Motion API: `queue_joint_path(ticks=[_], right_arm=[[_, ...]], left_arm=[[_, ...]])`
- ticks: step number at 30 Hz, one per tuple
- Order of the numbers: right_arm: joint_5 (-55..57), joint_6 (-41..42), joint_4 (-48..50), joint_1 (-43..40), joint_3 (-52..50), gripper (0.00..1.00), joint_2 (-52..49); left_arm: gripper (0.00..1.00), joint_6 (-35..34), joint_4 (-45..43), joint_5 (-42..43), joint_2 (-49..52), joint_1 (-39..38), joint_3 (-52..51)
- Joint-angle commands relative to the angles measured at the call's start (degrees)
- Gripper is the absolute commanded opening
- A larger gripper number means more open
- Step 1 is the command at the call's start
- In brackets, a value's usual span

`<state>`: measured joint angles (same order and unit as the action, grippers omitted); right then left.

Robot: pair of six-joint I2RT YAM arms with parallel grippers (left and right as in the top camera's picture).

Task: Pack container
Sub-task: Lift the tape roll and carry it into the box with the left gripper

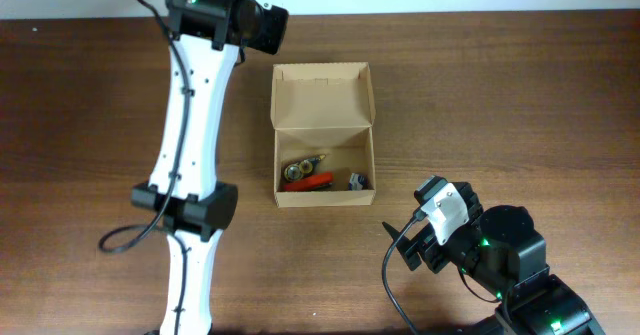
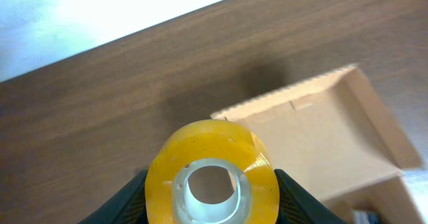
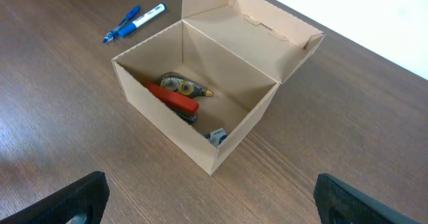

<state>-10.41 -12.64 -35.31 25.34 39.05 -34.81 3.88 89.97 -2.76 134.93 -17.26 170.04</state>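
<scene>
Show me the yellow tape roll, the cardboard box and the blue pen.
yellow tape roll (image 2: 214, 144), left wrist view, upper face
cardboard box (image 3: 167, 120), right wrist view, front wall
blue pen (image 3: 127, 19), right wrist view, barrel

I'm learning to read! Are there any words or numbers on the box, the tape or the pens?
No text can be read in these pictures.
Box: plain brown, no print.
Yellow tape roll: no label to see.
White pen: any print is too small to read.
Small blue and white thing inside the box: too blurred to read.
</scene>
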Motion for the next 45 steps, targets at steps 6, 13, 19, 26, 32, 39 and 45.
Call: queue_joint_path(ticks=[6, 13, 19, 26, 32, 39, 45], right_arm=[[0.55, -0.24, 0.17, 0.48, -0.22, 0.99, -0.07], [0.55, -0.24, 0.17, 0.48, -0.22, 0.99, -0.07], [0.55, -0.24, 0.17, 0.48, -0.22, 0.99, -0.07], [0.55, -0.24, 0.17, 0.48, -0.22, 0.99, -0.07], [0.55, -0.24, 0.17, 0.48, -0.22, 0.99, -0.07], [0.55, -0.24, 0.17, 0.48, -0.22, 0.99, -0.07], [0.55, -0.24, 0.17, 0.48, -0.22, 0.99, -0.07]], left_arm=[[0.30, 0.98, -4.55, 1.40, -10.05, -1.75, -20.04], [0.30, 2.23, -7.78, 1.44, -13.77, -5.40, -31.58], [0.30, 3.54, -7.23, 1.38, -14.01, -8.50, -35.36], [0.26, 8.63, -6.93, 4.09, -13.99, -12.02, -39.12], [0.25, 9.97, -8.96, 6.25, -13.99, -14.32, -42.58], [0.25, 9.99, -12.04, 6.25, -13.99, -16.72, -49.40], [0.25, 12.50, -14.99, 11.82, -13.99, -17.46, -53.16]])
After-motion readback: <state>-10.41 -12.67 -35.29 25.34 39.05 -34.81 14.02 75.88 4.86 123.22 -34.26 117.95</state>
